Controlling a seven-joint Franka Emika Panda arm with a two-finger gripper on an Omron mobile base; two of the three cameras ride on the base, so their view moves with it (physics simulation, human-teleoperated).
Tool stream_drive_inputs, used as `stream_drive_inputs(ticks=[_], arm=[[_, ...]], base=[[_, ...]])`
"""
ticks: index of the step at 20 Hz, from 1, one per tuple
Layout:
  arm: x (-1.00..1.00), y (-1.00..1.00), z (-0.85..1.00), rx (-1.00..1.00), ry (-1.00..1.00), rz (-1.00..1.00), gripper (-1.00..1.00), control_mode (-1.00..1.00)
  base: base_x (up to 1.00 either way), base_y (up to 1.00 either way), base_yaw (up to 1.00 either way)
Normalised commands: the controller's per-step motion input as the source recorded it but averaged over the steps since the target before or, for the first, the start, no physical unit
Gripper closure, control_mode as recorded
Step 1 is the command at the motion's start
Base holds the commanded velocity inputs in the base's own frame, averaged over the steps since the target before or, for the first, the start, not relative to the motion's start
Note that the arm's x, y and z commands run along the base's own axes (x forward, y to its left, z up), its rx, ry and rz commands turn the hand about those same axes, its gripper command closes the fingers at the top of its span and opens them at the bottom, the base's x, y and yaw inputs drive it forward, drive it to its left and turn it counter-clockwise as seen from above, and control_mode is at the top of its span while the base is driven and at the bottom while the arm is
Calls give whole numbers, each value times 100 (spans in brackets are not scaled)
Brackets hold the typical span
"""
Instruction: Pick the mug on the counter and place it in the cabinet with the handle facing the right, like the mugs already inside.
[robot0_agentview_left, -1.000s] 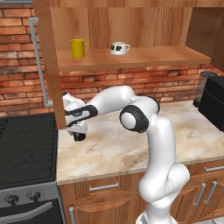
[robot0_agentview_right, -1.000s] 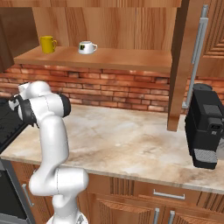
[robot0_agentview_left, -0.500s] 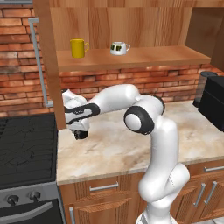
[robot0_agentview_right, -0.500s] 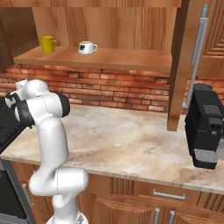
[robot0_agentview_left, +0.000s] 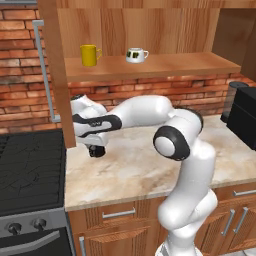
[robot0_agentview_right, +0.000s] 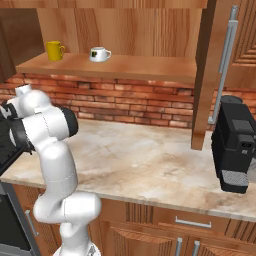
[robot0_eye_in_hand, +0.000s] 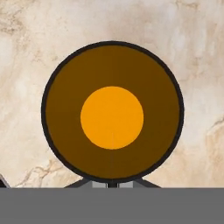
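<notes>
Holding the mug over the counter, gripper (robot0_agentview_left: 96, 148) closed on it.

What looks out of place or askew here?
Nothing stands out. The black mug is held upright above the counter in the gripper; the yellow mug and white mug sit upright on the cabinet shelf.

You see the small round black-rimmed mug (robot0_eye_in_hand: 112, 70) with its brown inner wall and bright orange bottom over the beige, brown-veined marbled stone desk (robot0_eye_in_hand: 192, 39), while a plain yellow mug (robot0_agentview_left: 89, 55) and a white dark-marked mug (robot0_agentview_left: 135, 55) sit on the wood-grain cabinet shelf (robot0_agentview_left: 170, 65).
</notes>
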Motion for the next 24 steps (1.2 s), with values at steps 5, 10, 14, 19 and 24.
stream_drive_inputs(ticks=[5,10,14,19,24], arm=[[-46,-21,8,6,-1,0,100,-100],[-40,-22,12,2,0,2,100,-100],[-12,-17,30,-1,10,8,100,-100],[-13,-4,25,-1,4,5,100,-100],[-28,-7,26,0,-5,5,100,-100]], base=[[0,0,0],[0,0,0],[0,0,0],[0,0,0],[0,0,0]])
